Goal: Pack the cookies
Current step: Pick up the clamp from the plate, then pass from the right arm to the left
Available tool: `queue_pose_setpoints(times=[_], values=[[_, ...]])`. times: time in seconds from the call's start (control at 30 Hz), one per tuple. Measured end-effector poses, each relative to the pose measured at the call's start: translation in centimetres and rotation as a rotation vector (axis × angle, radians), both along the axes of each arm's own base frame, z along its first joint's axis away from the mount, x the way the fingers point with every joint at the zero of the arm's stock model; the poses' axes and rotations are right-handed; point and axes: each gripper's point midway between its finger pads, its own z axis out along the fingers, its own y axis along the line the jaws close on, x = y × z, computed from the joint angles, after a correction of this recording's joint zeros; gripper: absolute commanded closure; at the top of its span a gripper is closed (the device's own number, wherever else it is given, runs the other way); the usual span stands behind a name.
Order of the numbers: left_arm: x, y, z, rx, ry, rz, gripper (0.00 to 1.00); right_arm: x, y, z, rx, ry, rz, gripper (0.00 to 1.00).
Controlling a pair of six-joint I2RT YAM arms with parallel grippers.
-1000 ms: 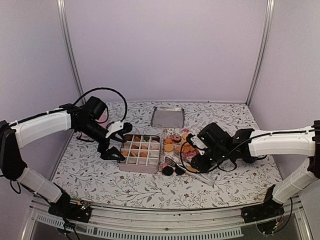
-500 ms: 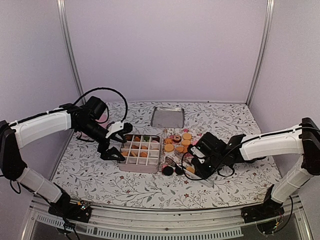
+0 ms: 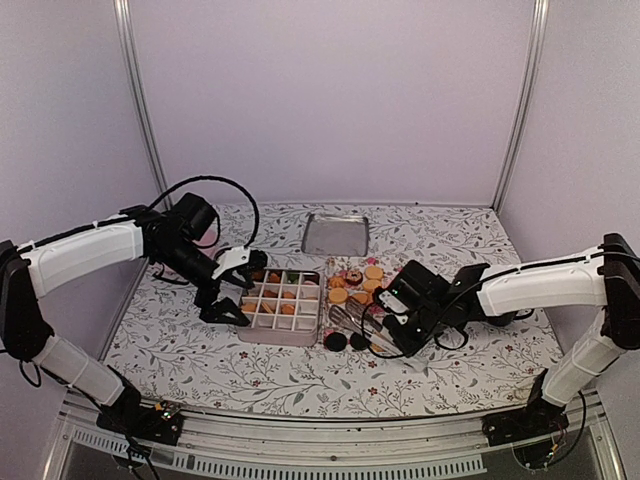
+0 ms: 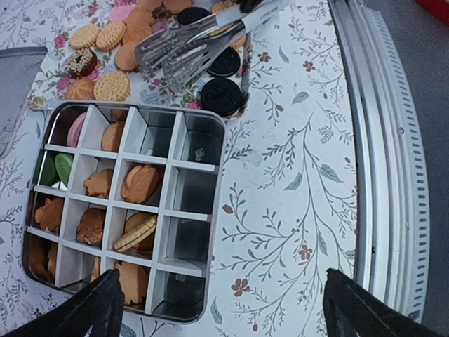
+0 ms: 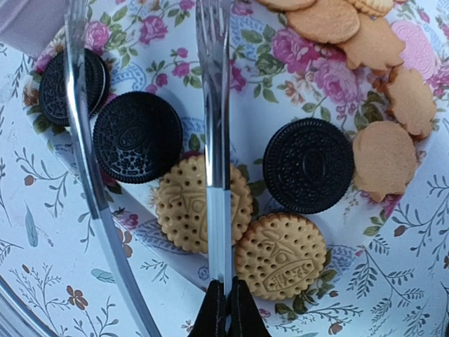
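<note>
tongs [image 5: 216, 175] pinched in right jaws, tips cut off, over cookies [image 5: 280, 256].

The tablecloth [image 3: 300, 375] is white with grey-green leaves and small red flowers; the plate [image 5: 287, 45] shows pink roses on white; the sandwich cookies [image 5: 137, 137] are black, the dotted biscuits [image 5: 280, 256] golden, one round cookie [image 5: 417, 45] pink; the tongs [image 5: 214, 105] are silver; the tin [image 4: 200, 144] is grey with white dividers.

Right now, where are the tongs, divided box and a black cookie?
tongs [image 5: 213, 200], right wrist view, its centre arm.
divided box [image 4: 191, 193], left wrist view, an empty compartment.
black cookie [image 5: 309, 166], right wrist view, middle of the rightmost one.
</note>
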Motion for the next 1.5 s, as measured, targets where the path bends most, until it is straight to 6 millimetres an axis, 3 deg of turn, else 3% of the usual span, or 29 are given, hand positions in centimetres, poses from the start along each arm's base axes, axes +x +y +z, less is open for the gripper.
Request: queue_pose_setpoints(times=[0.17, 0.3, 0.4, 0.63, 0.87, 1.07, 1.33, 1.5], values=[[-0.5, -0.8, 1.0, 0.029, -0.048, -0.06, 0.01, 1.3, 1.6, 4.3, 0.004, -0.083, 0.036, 1.0], [-0.4, -2.6, 3.6, 0.004, -0.123, -0.108, 0.04, 2.6, 4.8, 9.7, 0.055, -0.186, 0.082, 1.0], [0.0, -4.2, 5.9, -0.032, -0.178, -0.137, 0.07, 2.7, 7.2, 12.4, 0.071, -0.238, 0.132, 1.0], [-0.3, -5.4, 7.6, -0.055, -0.22, -0.175, 0.18, 1.5, 10.4, 13.1, -0.006, -0.27, 0.258, 1.0], [-1.1, -4.9, 6.4, -0.026, -0.189, -0.187, 0.42, 1.0, 11.7, 14.2, -0.044, -0.311, 0.337, 1.0], [-1.5, -4.5, 5.4, 0.002, -0.167, -0.191, 0.57, 1.3, 13.2, 15.5, -0.062, -0.352, 0.375, 1.0], [-1.8, -4.4, 4.8, 0.012, -0.153, -0.193, 0.71, 0.9, 14.4, 14.7, -0.126, -0.358, 0.433, 1.0], [-2.3, -4.0, 3.8, 0.027, -0.122, -0.195, 0.75, 0.8, 14.4, 14.7, -0.148, -0.357, 0.453, 1.0]])
